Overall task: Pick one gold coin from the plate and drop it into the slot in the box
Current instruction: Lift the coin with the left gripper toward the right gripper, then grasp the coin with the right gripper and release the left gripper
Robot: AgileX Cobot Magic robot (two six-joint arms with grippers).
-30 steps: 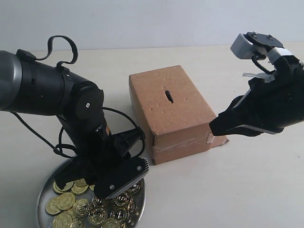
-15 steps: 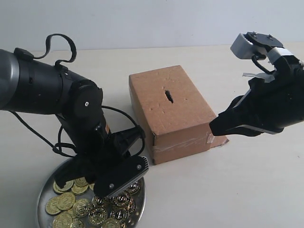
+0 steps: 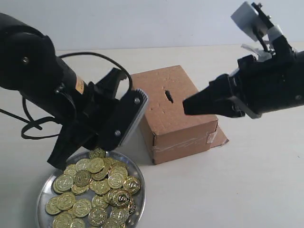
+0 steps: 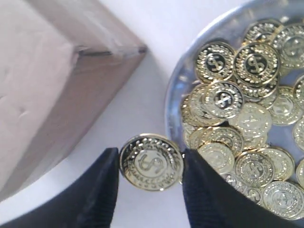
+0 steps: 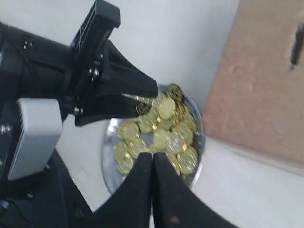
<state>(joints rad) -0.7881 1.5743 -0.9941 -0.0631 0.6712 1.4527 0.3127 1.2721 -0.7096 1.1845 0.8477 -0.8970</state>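
One coin (image 4: 151,162): pinched by its edges between the two fingers of the left gripper (image 4: 151,156), just beside the box (image 3: 175,118) at its corner, between the box and the plate (image 3: 43,192).
Change: half a second ago the left gripper was down among the coins in the plate; now it is lifted clear and swung toward the box.
Meaning: the pick looks done; the carry to the slot (image 3: 168,96) and the release remain.
Left arm pose: wrist raised beside the box's left face, fingers angled down toward the plate side.
Right gripper (image 3: 187,105): fingers pressed together on nothing. It has swung in from the box's taped end and its tip now points across the box top, right of the slot.
Slot: middle of the box's top face, uncovered.
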